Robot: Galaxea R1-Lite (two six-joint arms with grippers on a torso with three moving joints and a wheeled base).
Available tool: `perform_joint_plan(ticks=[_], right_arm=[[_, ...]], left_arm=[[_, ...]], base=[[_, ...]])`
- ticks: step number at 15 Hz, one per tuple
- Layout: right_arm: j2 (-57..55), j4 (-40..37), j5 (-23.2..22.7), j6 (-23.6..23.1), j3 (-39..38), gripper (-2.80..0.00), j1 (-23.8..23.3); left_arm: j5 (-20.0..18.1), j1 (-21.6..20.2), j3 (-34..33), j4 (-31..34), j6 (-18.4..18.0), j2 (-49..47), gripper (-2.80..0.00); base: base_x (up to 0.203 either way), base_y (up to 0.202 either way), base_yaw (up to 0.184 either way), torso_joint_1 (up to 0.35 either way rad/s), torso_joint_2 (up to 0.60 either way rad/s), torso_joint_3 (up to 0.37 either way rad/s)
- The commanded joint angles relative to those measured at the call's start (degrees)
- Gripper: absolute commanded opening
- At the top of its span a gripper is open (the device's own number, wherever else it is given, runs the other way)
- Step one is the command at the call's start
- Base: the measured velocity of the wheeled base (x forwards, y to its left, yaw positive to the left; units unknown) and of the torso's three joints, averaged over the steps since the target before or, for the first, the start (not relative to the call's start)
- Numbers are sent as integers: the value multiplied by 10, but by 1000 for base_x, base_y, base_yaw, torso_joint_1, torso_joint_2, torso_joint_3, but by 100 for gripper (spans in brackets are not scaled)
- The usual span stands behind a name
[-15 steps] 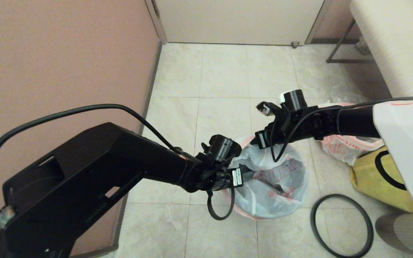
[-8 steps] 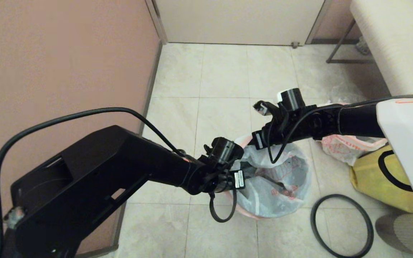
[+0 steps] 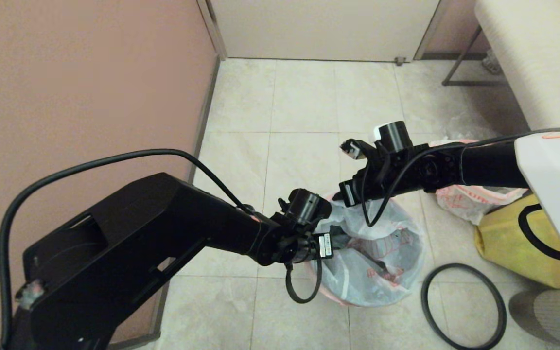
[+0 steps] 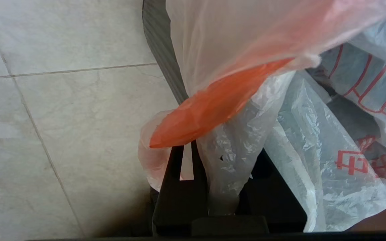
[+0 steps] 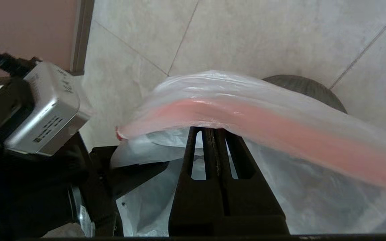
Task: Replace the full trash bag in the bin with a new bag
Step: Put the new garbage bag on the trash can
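Both grippers pinching the new bag (image 3: 375, 253), already down in the bin (image 4: 161, 43). Left gripper (image 4: 213, 174) clamped on the rim at nine o'clock, right gripper (image 5: 213, 147) at twelve, apparently stretching the mouth over the edge. Hoop (image 3: 463, 306) waiting at four o'clock.

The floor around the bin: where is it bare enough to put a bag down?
Bare tiles lie beyond the bin toward the door and between it and the pink wall. The robot's right is crowded: hoop, yellow bag, white printed bag.
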State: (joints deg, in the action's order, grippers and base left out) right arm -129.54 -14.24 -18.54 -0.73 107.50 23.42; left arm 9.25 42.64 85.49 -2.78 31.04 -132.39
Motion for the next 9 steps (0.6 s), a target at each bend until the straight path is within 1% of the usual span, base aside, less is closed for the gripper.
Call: perform_joint_plan(ticks=[1,3,5,7,9], right_arm=[[-10,2,0,-1,9,-280,-2],[-25,19,1,1,24,-280,-6],[-39,49,2,3,36,-280,-10],[-46,56,4,4,48,-280,-15],[-53,56,6,3,52,-280,-26]], left_arm=[[2,2,-3,0,3,1,-280],[6,3,-6,0,3,4,-280],[19,4,-10,0,1,4,-280],[29,6,-15,-7,-6,5,-280],[36,7,-43,-64,-10,14,-280]], base=[[0,0,0,0,0,0],[0,0,0,0,0,0],[0,0,0,0,0,0],[0,0,0,0,0,0],[0,0,0,0,0,0]])
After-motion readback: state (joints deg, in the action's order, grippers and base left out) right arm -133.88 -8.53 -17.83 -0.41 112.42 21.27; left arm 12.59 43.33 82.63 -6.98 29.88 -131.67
